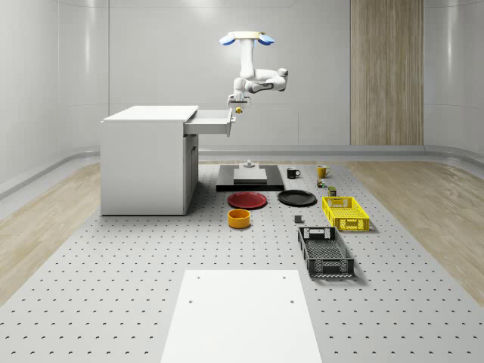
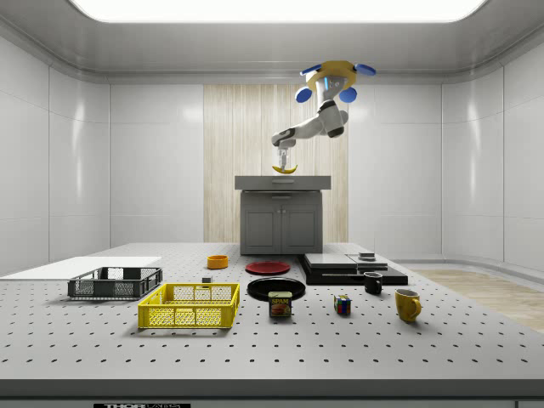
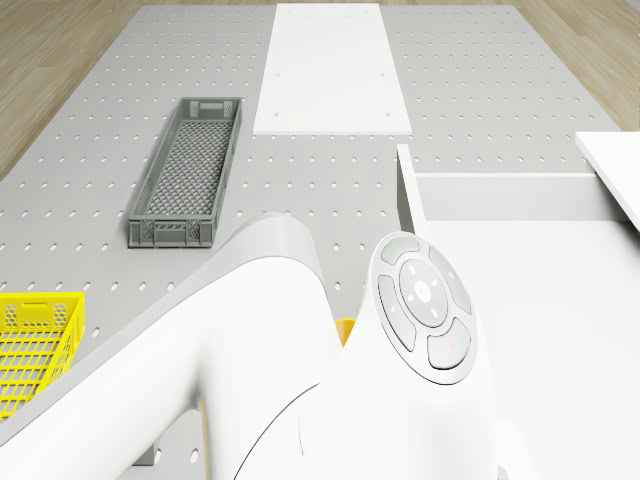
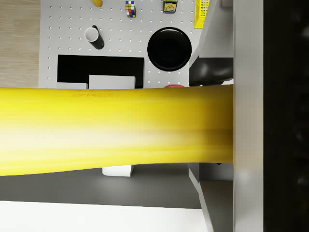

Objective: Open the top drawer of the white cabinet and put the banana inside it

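1. Above the right end of the pulled-out top drawer point(image 1: 209, 121) in the whole-scene view, the drone point(image 1: 246, 38) hovers in the air, clear of the bench point(image 1: 113, 287), with its arm point(image 1: 257, 79) folded down toward the drawer.
2. The jaws point(image 1: 237, 104) hang just off the drawer's front edge and are closed on the banana point(image 1: 238, 110), which shows as a small yellow spot right beneath them.
3. In the side view the banana point(image 2: 284, 169) hangs just above the white cabinet point(image 2: 282, 221), under the jaws point(image 2: 285, 161); its long axis runs roughly level, left to right across that view, with both ends curving slightly upward.
4. In the wrist view the banana point(image 4: 116, 130) lies straight across the jaws' line of sight, its length at a right angle to it, with one grey finger point(image 4: 248, 116) pressed against each side.
5. Which end is the stem I cannot tell.
6. The drawer is open; in the drone view its white inside point(image 3: 530, 290) lies beside the arm point(image 3: 300, 380).
7. On the bench stand a grey crate point(image 1: 325, 252), a yellow crate point(image 1: 345, 212), a red plate point(image 1: 247, 200), a black plate point(image 1: 296, 198), an orange bowl point(image 1: 239, 218), a black mug point(image 1: 292, 172) and a yellow mug point(image 1: 321, 171).
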### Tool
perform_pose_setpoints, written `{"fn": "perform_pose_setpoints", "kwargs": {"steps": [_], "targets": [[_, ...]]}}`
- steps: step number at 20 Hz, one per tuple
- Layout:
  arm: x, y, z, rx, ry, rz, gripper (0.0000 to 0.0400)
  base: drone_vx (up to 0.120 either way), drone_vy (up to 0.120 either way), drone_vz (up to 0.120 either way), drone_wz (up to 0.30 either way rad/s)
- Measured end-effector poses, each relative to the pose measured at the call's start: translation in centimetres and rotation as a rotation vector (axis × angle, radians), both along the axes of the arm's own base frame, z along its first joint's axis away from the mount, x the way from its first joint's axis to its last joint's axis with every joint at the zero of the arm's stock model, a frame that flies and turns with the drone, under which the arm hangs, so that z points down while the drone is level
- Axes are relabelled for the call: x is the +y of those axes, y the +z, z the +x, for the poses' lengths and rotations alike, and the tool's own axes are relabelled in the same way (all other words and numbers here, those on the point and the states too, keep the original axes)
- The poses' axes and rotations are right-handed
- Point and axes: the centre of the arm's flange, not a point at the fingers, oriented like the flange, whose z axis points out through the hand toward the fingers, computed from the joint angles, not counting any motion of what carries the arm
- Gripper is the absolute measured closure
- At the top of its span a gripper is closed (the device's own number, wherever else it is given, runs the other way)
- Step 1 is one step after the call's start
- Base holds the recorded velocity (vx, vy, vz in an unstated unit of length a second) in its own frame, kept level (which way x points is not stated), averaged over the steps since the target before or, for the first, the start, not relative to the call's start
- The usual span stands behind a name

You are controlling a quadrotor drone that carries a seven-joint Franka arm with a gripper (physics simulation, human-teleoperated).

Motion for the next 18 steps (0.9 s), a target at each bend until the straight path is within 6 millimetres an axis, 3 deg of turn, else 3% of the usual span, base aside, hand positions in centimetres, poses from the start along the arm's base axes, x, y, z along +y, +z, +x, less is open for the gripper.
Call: {"fn": "perform_pose_setpoints", "kwargs": {"steps": [7, 18], "targets": [[0.00, 0.00, 0.00, 0.000, 0.000, 0.000, 0.0210, -0.120, -0.120, 0.114, 0.000], [0.00, 0.00, 0.00, 0.000, 0.000, 0.000, 0.0210, -0.004, -0.120, 0.000, 0.000]]}}
